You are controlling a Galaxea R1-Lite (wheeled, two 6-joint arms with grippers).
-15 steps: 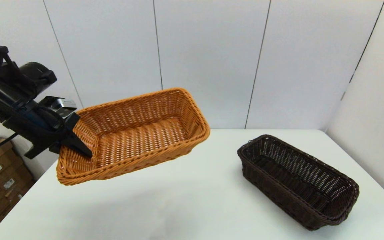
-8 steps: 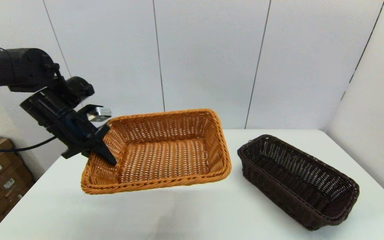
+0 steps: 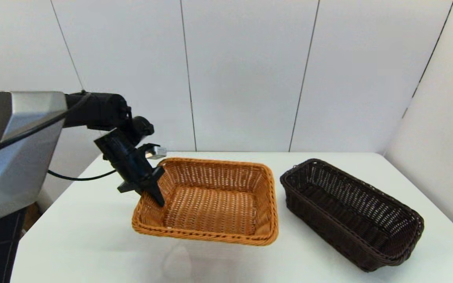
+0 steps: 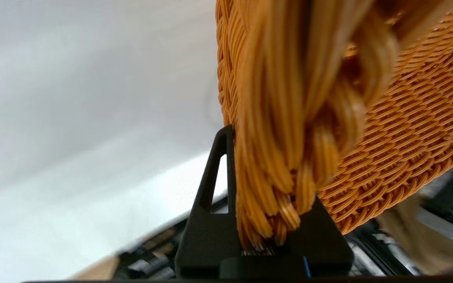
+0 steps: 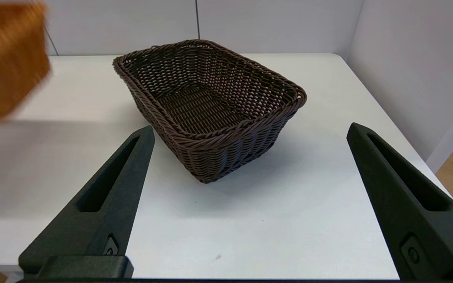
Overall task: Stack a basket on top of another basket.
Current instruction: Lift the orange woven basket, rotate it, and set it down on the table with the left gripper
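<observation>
Head view: left gripper (image 3: 156,193) is clamped on the braided rim at the left short end of the orange basket (image 3: 210,200). That basket sits low over the table (image 3: 92,236), roughly level, just beside the dark basket (image 3: 348,212) but apart from it. I cannot tell if its base is touching the table. Dark basket rests on the table to the right, angled, empty. Right arm is not in this view.

Left wrist view: rim strands of the orange basket (image 4: 301,118) fill the gap between the fingers (image 4: 214,184), pinched tight near their base. One-sided hold on a woven edge.

Right wrist view: right gripper (image 5: 250,204) is parked wide open, holding nothing, looking at the dark basket (image 5: 207,106) from its short end. Orange basket (image 5: 6,59) shows at the edge, blurred.

Risks, as I judge them:
- An end-only pinch means the far end can sag or swing on any lift, so a corner may catch the dark rim.
- The baskets are not parallel, so nesting may jam without a yaw fix.
- Wicker flexes, so the rim could slip from the pinch.
- Releasing before the base is seated means a tilted stack.
</observation>
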